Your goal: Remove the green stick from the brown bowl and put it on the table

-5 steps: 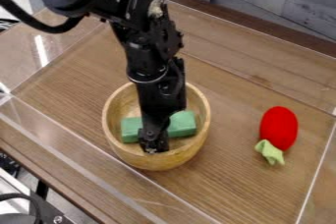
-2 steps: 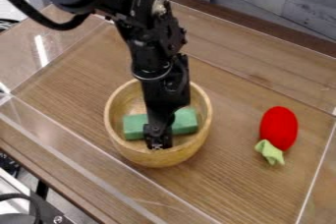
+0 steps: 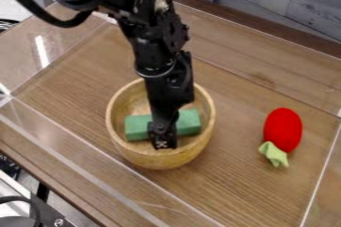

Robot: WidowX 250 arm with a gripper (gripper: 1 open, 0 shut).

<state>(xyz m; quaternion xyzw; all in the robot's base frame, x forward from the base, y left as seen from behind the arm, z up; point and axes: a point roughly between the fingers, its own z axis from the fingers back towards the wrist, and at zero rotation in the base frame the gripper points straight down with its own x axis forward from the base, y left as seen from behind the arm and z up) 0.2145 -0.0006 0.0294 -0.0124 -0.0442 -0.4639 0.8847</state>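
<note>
A: Where's the green stick (image 3: 163, 123) rel. to the brown bowl (image 3: 134, 151)?

B: Flat inside it, long axis running across the bowl left-right. Nothing else in there w/ it.

A: Gripper (image 3: 162, 141)?

B: Pointing down into the bowl, right over the stick's middle. Jaws spread wide, holding nothing. Stick's not on the bench (image 3: 246, 77) yet. Red toy (image 3: 281, 129) sits well right of the bowl.

green stick (image 3: 163, 124): matte green, plain, showing either side of the claw
brown bowl (image 3: 130, 144): light brown wood, faint grain, around the claw
claw (image 3: 163, 141): black
worktop (image 3: 253, 80): brown wood-grain, streaked lengthwise
strawberry toy (image 3: 280, 131): bright red body, yellow-green stem, right of the claw
walls (image 3: 80, 166): clear acrylic, pale glints on the edges
</note>
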